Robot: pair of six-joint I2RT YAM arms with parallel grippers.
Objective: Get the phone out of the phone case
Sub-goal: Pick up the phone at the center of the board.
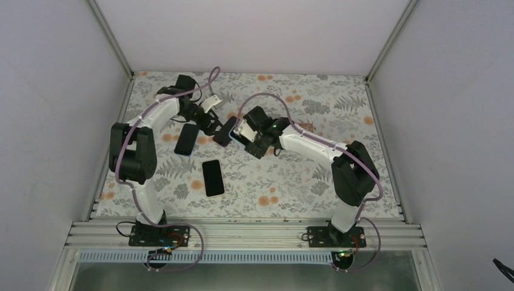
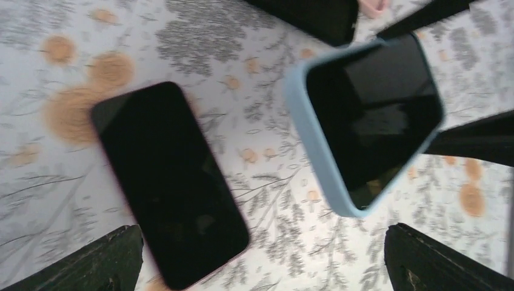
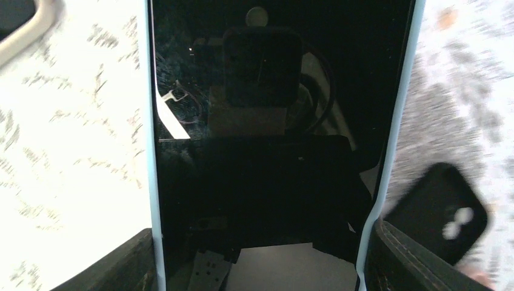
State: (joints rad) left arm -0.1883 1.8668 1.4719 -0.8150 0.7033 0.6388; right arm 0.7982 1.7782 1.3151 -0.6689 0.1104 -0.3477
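The phone (image 3: 273,139), with a dark screen, sits in a light blue case (image 3: 151,182). My right gripper (image 3: 260,267) is shut on the case's two long edges and holds it above the table. The case's right edge bulges by the finger. In the left wrist view the cased phone (image 2: 370,115) hangs at the upper right, one corner pointing down. In the top view the right gripper (image 1: 245,134) is at the table's middle. My left gripper (image 2: 260,260) is open and empty, close to the cased phone's free end and above the table; in the top view it (image 1: 209,124) is just left of the right gripper.
A bare dark phone (image 2: 170,182) lies on the floral tablecloth below the left gripper, also in the top view (image 1: 186,139). Another dark phone (image 1: 213,177) lies nearer the front. A black case (image 3: 436,212) with a camera cutout lies beside the held phone. A pale object (image 1: 211,103) lies at the back.
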